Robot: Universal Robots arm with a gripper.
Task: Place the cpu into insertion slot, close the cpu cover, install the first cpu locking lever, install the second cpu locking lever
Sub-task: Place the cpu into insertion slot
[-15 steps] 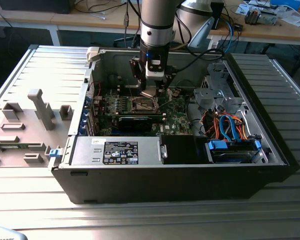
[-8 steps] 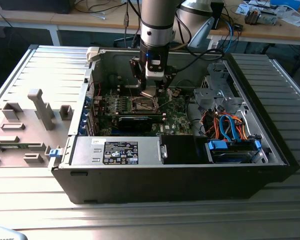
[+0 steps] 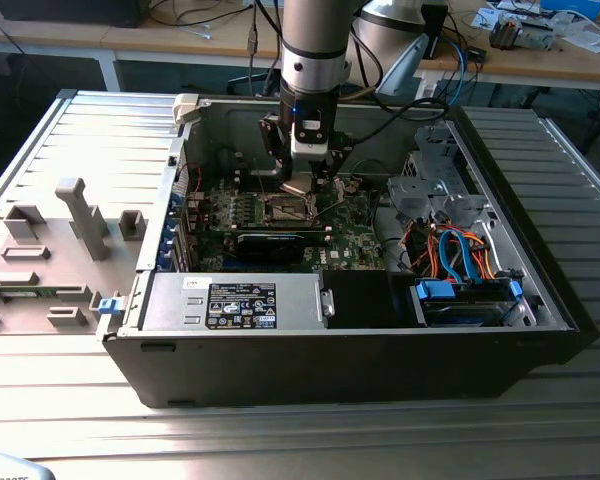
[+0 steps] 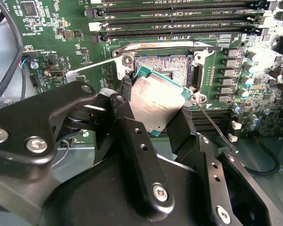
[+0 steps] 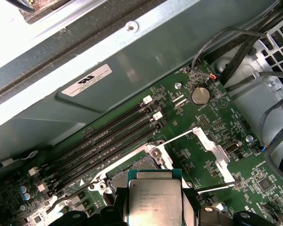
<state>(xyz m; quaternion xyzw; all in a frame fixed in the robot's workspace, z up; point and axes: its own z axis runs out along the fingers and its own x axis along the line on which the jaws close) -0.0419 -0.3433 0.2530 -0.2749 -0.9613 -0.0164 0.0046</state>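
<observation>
Exterior view, left to right: open PC case (image 3: 160, 330) on counter (image 3: 280, 440), claw (image 3: 302, 180) at frame centre, just above insertion slot (image 3: 285, 208). Claw pinched on cpu (image 4: 156, 101); chip tilted, one corner low over socket. My take: level it first, line up corners, lower straight, no sliding across pins. First wrist view adds cpu cover (image 5: 216, 153) flipped open beside socket. Second wrist view gives the tilt.
</observation>
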